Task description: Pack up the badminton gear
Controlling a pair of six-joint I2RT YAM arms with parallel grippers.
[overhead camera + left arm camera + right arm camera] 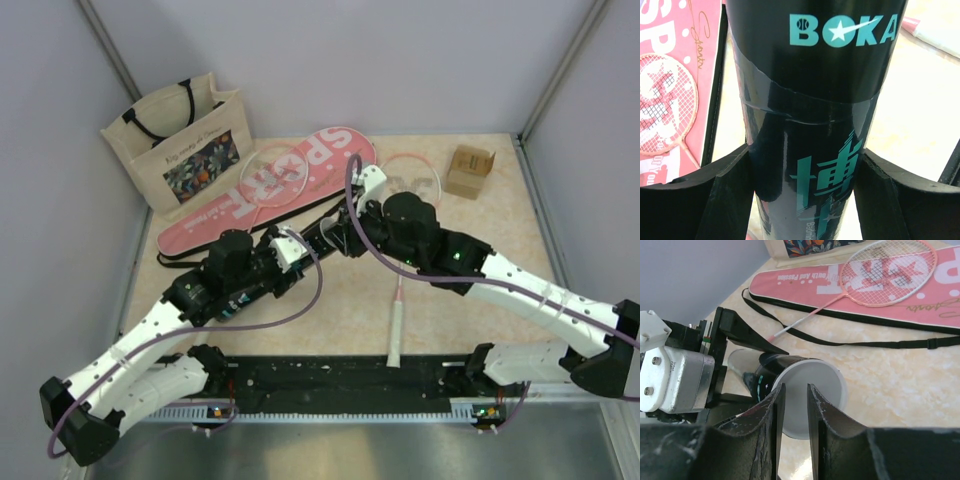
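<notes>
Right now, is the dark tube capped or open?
Capped, at the end in view: a white lid covers the tube in the right wrist view. Its far end is hidden.

Soft, even overhead light; sharp overview, softer close-ups.
The top view is bright, with only faint shadows on the counter. In the left wrist view the glossy dark tube shows pale reflected sheen. The fingers of the right pincer look dark and blurred.

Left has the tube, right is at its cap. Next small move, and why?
Probably pinch the right gripper onto the white cap rim and ease it off: the left gripper clamps the dark tube, and the cap is still on.
</notes>
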